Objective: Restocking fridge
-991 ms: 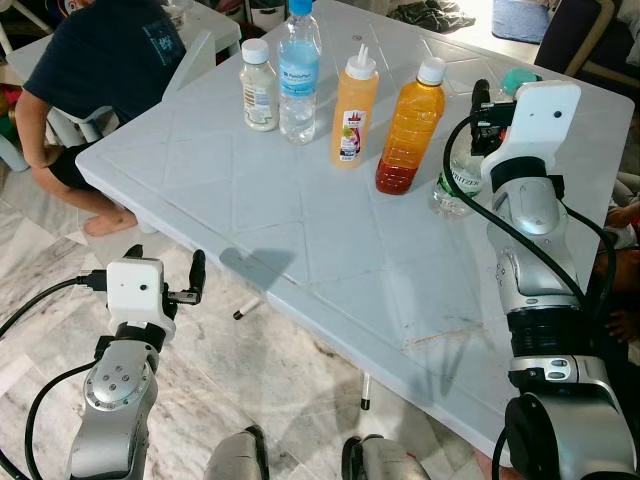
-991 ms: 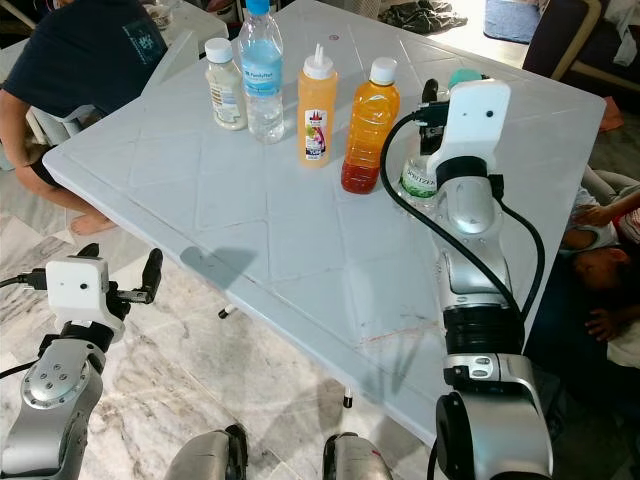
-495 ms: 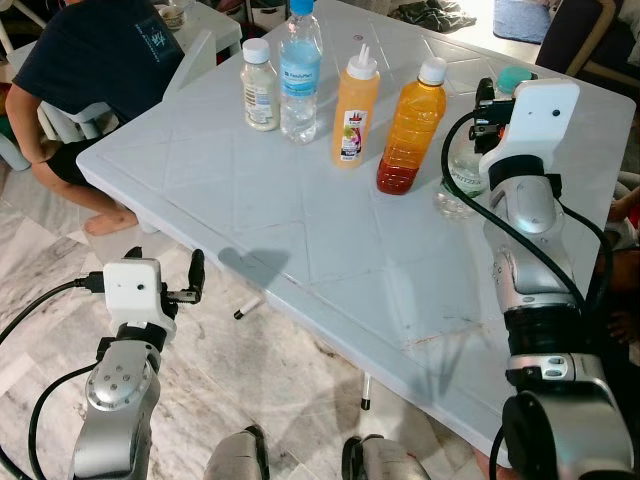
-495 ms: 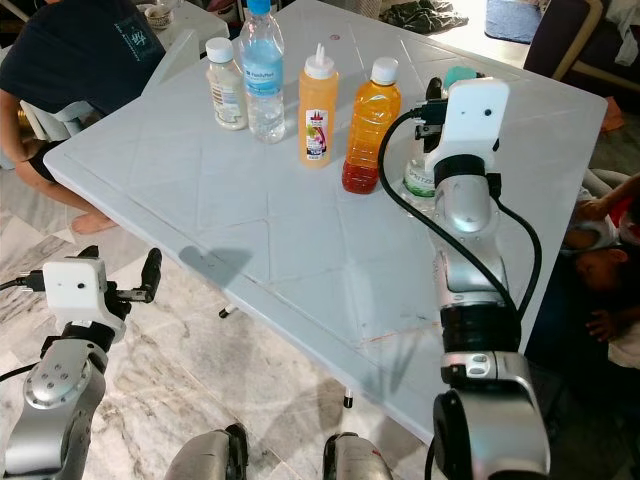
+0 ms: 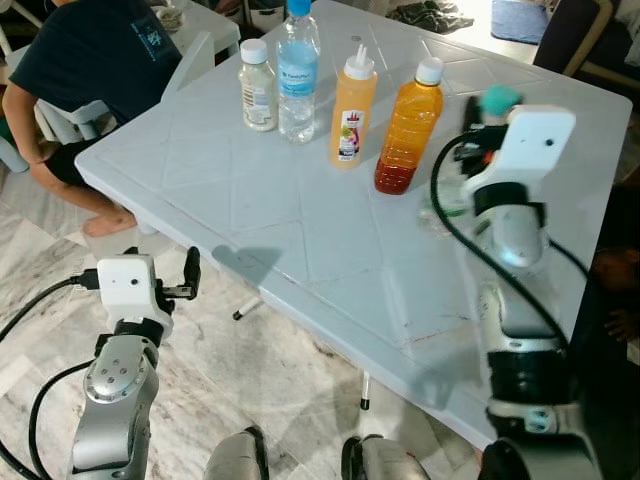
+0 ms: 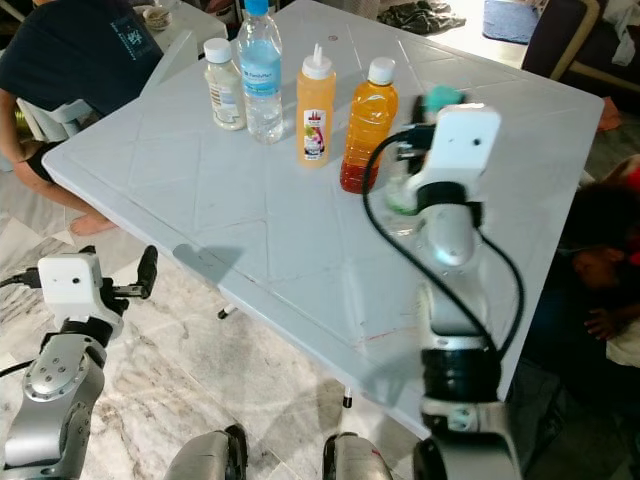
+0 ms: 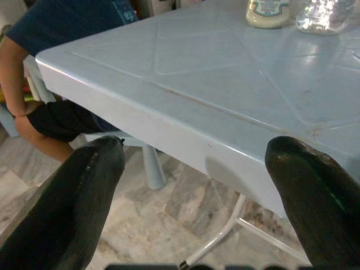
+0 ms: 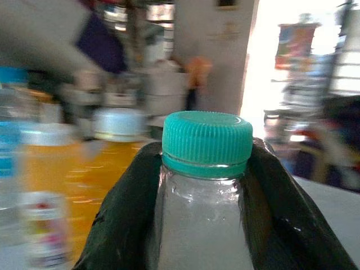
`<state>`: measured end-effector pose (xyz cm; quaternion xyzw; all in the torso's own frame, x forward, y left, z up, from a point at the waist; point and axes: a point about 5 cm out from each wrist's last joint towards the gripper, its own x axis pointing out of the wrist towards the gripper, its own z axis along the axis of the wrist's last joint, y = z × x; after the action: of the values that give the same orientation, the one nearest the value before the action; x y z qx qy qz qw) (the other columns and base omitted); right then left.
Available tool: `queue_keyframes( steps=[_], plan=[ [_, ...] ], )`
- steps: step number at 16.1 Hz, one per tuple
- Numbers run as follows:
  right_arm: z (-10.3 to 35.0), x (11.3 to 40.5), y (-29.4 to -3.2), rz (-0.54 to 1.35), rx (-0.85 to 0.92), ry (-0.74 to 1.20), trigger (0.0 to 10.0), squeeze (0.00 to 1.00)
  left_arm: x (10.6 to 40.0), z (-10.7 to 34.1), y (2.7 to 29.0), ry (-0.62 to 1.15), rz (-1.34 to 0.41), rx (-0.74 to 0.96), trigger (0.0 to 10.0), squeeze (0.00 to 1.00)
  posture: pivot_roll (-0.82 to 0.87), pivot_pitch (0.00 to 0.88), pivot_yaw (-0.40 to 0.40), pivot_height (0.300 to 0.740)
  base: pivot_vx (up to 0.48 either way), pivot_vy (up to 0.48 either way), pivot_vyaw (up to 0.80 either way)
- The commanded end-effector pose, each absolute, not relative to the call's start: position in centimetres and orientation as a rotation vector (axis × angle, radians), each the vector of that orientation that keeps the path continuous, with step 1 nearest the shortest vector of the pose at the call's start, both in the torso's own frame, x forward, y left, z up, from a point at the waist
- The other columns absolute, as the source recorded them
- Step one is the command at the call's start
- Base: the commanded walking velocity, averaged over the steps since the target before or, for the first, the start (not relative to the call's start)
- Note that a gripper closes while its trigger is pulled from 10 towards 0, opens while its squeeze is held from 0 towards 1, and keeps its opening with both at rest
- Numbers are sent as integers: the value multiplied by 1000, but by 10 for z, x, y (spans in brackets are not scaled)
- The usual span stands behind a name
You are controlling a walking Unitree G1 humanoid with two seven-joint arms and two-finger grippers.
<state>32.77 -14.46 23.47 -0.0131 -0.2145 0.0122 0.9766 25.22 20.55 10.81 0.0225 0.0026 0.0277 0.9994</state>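
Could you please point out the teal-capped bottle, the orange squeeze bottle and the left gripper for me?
teal-capped bottle (image 8: pixel 207 140): right wrist view, on its teal cap.
orange squeeze bottle (image 5: pixel 352 110): left eye view, on its orange body.
left gripper (image 7: pixel 197 202): left wrist view, midway between its open fingertips.
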Motion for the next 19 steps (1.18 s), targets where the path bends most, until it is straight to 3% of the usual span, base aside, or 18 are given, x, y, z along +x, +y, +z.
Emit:
queue_keyframes(
  steps=[1,12,17,19],
  plan=[
    [238,323,-129,122,-20,-448,10000,0,253,105,206,21,64,41,10000,0,-9,139,3,740,0,266,0],
    [218,316,-124,226,-20,-368,10000,0,250,96,206,46,74,21,10000,0,-25,93,8,740,0,466,0],
    [173,318,-142,151,-61,-211,10000,0,243,85,207,77,96,11,10000,0,-9,73,14,740,0,476,0],
    [170,319,-129,235,-57,-210,10000,0,240,84,214,75,128,17,10000,0,-5,67,21,740,0,476,0]
  ],
)
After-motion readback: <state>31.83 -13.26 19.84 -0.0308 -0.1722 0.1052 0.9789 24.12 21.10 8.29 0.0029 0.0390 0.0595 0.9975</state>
